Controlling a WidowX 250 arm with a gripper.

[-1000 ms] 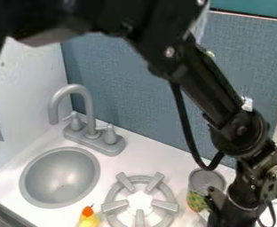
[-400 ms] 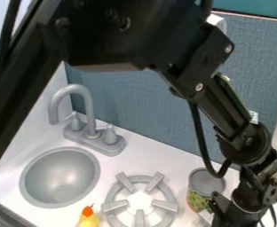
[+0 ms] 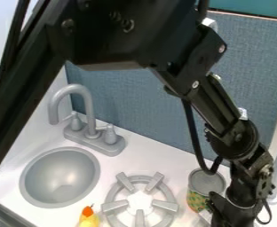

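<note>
Camera view: gripper (image 3: 228, 216) at 5 o'clock, jaws unreadable from here; nearby tin (image 3: 203, 187) looks stiff, maybe heavy, grab mid-side

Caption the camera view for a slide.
Black robot arm near a can on a toy kitchen counter with burner and sink.

No readable text on can (image 3: 197, 201) or elsewhere.

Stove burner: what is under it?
A white surface shows through the gaps of the grey burner; whatever lies directly under its solid parts is covered and can't be seen.
</note>
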